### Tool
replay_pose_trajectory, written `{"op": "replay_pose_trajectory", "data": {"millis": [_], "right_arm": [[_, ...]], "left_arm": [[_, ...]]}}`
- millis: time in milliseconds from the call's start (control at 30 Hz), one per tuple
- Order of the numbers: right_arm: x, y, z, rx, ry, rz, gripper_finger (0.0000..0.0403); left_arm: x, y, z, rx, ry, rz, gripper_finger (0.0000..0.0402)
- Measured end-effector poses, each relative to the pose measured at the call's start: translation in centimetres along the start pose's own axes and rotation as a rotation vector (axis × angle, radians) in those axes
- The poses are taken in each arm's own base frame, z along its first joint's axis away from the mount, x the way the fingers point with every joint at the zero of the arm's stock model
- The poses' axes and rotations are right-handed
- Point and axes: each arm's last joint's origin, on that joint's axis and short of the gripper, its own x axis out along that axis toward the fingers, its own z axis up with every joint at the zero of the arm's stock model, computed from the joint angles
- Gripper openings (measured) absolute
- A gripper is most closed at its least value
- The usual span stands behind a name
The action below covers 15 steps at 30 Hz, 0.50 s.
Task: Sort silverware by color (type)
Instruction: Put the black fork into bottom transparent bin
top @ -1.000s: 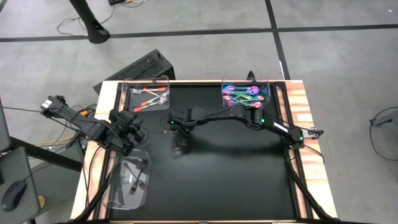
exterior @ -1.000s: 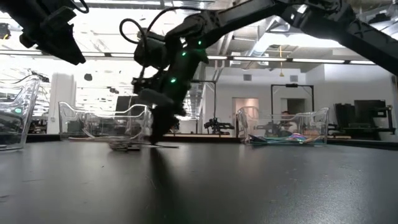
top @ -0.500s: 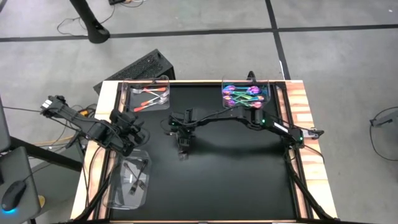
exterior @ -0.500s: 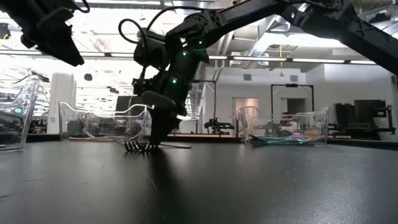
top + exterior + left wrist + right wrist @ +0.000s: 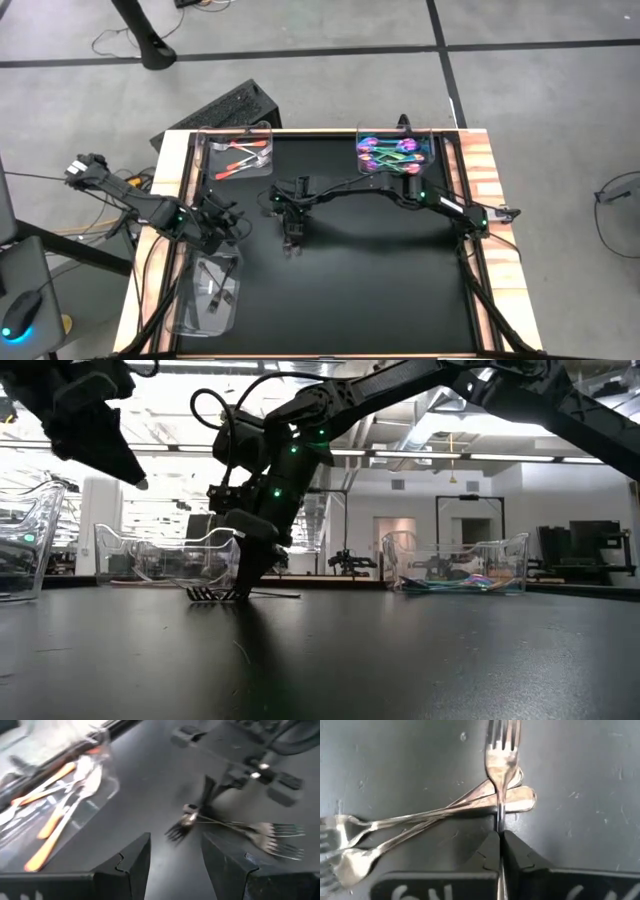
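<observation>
Three dark grey forks lie bunched on the black table (image 5: 380, 290) near its middle. My right gripper (image 5: 292, 238) stands over them, shut on one fork (image 5: 502, 750), whose tines point away from the wrist. The other two forks (image 5: 420, 822) lie crosswise under it, handle ends (image 5: 522, 795) beneath its neck. My left gripper (image 5: 215, 224) hovers open above the table's left part, between the trays, facing the forks (image 5: 192, 820). Coppery pieces lie in the far-left tray (image 5: 240, 152), iridescent ones in the far-right tray (image 5: 393, 152), dark ones in the near-left tray (image 5: 210, 290). My right gripper pinches the fork's slim handle (image 5: 500, 822) between its two fingertips (image 5: 487, 847), the fingers lying along the handle. It comes from above, slanting down. In the low view the fork's tines (image 5: 210, 594) are down at the table and the handle rises toward the fingers.
The clear trays stand along the table's far and left edges. Wooden strips (image 5: 480, 170) border the table's sides. A bulky black box (image 5: 225, 108) lies on the floor beyond the far-left corner. The table's near and right parts hold no objects.
My left gripper has moved toward the table's middle and dropped a little. My right gripper has stayed low at the forks, and the fork's tine end has shifted slightly along the table.
</observation>
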Motion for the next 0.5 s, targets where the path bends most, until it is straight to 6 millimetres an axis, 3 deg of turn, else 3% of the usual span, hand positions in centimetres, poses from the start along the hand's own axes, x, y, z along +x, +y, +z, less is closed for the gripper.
{"op": "replay_pose_trajectory", "data": {"millis": [100,267,367,500], "right_arm": [[-0.2,-0.1,0.1,-0.009,-0.004,-0.005,0.0016],[-2.2,-0.9,0.3,0.003,-0.015,-0.005,0.0006],[-4.6,-2.2,0.5,0.011,-0.029,-0.016,0.0006],[-8.5,-5.6,0.8,0.066,-0.106,-0.037,0.0006]], "left_arm": [[0.1,-0.5,0.4,0.035,-0.004,-0.052,0.0163],[0.4,-1.0,1.3,0.057,-0.071,-0.065,0.0163],[0.6,-0.8,1.7,0.024,-0.124,-0.022,0.0163],[0.6,-0.5,1.8,-0.053,-0.155,0.018,0.0163]]}}
